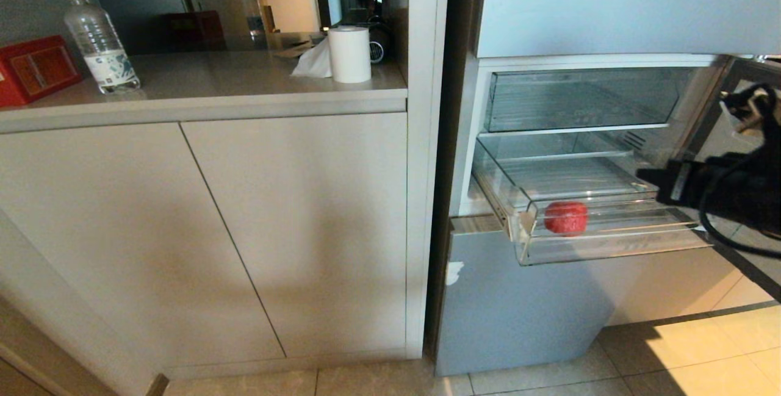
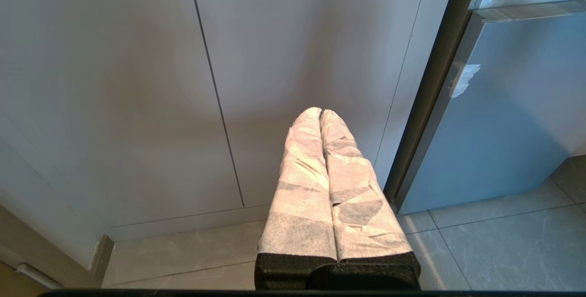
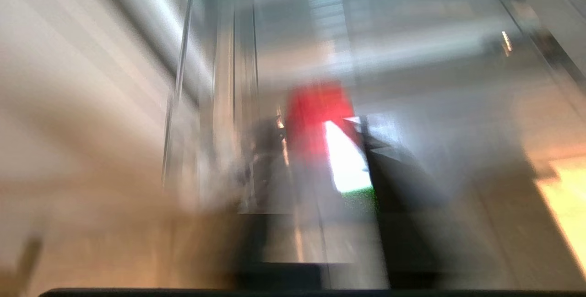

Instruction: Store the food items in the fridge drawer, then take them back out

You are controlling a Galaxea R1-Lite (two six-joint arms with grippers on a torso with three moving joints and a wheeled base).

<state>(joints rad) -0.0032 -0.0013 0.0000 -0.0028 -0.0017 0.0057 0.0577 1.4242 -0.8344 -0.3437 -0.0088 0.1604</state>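
A: Item one?
B: Small round glossy red fruit-like food item (image 1: 565,218), lying inside the wide shallow clear plastic fridge drawer (image 1: 610,251) with ribbed floor and tall see-through front lip. The drawer is pulled out of the fridge; the fruit sits near its outer corner, close behind the lip.

A: Right gripper?
B: Black, cabled right gripper (image 1: 648,177), level with the drawer's far side, well apart from the fruit. Its wrist view is heavily smeared, showing only a red patch (image 3: 316,118) ahead of dark finger shapes; jaws slightly apart and closing, gripping nothing.

A: Left gripper?
B: Left gripper (image 2: 320,113), fingers wrapped in white fibrous padding, jaws pressed together and empty, pointing at the smooth matte beige cabinet doors (image 2: 206,82) above the grey tiled floor (image 2: 494,242).

A: Other containers?
B: A second clear bin (image 1: 579,100) on the shelf above the drawer.

A: On the pale stone desk (image 1: 201,100)?
B: Clear ribbed plastic water bottle (image 1: 100,42), red box (image 1: 33,69), white cylindrical paper roll (image 1: 349,54).
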